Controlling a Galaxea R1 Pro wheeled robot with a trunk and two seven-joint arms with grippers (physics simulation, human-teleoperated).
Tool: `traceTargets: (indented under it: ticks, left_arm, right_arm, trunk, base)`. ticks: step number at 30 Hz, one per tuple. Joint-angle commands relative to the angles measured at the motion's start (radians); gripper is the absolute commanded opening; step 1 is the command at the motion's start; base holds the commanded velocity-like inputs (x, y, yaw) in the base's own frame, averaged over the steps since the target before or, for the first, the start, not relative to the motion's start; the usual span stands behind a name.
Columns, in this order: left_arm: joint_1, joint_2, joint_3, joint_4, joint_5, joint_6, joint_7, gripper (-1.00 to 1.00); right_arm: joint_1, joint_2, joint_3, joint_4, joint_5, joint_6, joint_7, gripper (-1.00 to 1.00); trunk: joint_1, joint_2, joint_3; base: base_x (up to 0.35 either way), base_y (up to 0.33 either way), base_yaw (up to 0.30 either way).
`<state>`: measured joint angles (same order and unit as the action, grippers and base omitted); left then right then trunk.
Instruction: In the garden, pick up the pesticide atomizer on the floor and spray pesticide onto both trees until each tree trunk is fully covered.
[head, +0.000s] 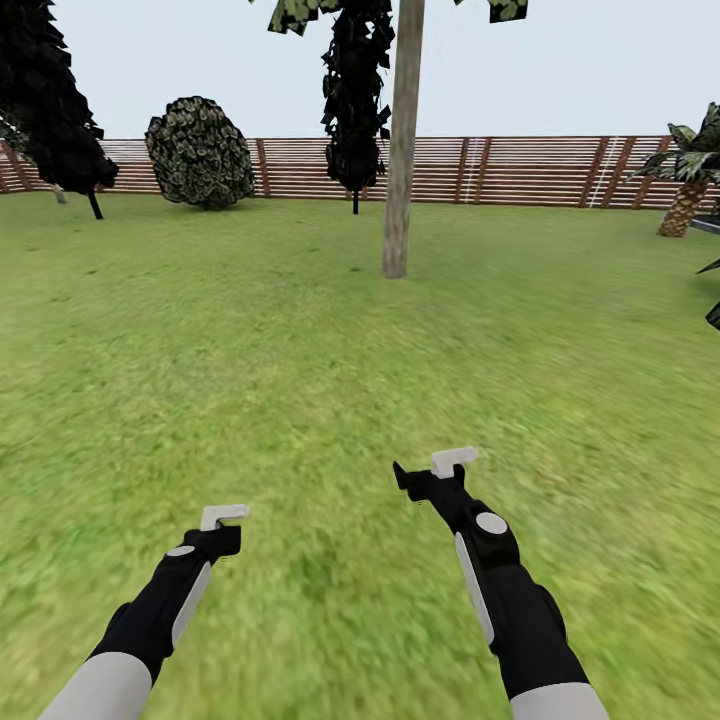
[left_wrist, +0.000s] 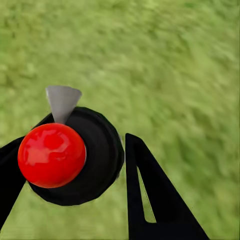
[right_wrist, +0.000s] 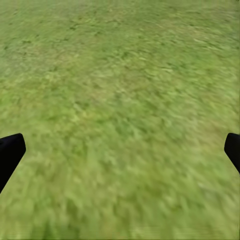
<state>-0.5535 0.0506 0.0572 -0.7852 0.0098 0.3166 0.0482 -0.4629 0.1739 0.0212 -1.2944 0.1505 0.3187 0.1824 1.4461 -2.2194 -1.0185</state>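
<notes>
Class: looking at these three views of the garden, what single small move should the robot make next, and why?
Probably drive on toward the tree: the right gripper hangs open over bare grass, a tree trunk stands ahead, and the atomizer is already held in the left gripper.

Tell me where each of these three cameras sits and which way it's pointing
Head view: on the robot's head, facing forward and down over the lawn to a tree trunk and the fence; both arms show, with left gripper and right gripper.
Left wrist view: on the left arm, aimed down at grass; a black fingertip shows beside a red ball on a black disc.
Right wrist view: on the right arm, facing grass; black fingertips show at opposite edges.
Shared: all see the lawn.
</notes>
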Motion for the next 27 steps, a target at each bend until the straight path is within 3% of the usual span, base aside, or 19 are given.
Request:
traceTargets:
  ticks: [1, 27]
  left_arm:
    - [0.0, 0.0, 0.0, -0.002, 0.001, 0.006, 0.002, -1.0]
    - [0.0, -0.001, -0.002, -0.01, 0.001, 0.005, 0.002, -1.0]
  right_arm:
    - [0.0, 0.001, -0.001, -0.002, 0.01, 0.005, 0.006, 1.0]
    - [0.0, 0.001, -0.001, 0.0, 0.011, 0.005, 0.006, 1.0]
  trunk:
    - [0.0, 0.0, -0.001]
    - [0.0, 0.0, -0.001]
  base:
    - [0.338, 0.0, 0.0]
    - [0.338, 0.0, 0.0]
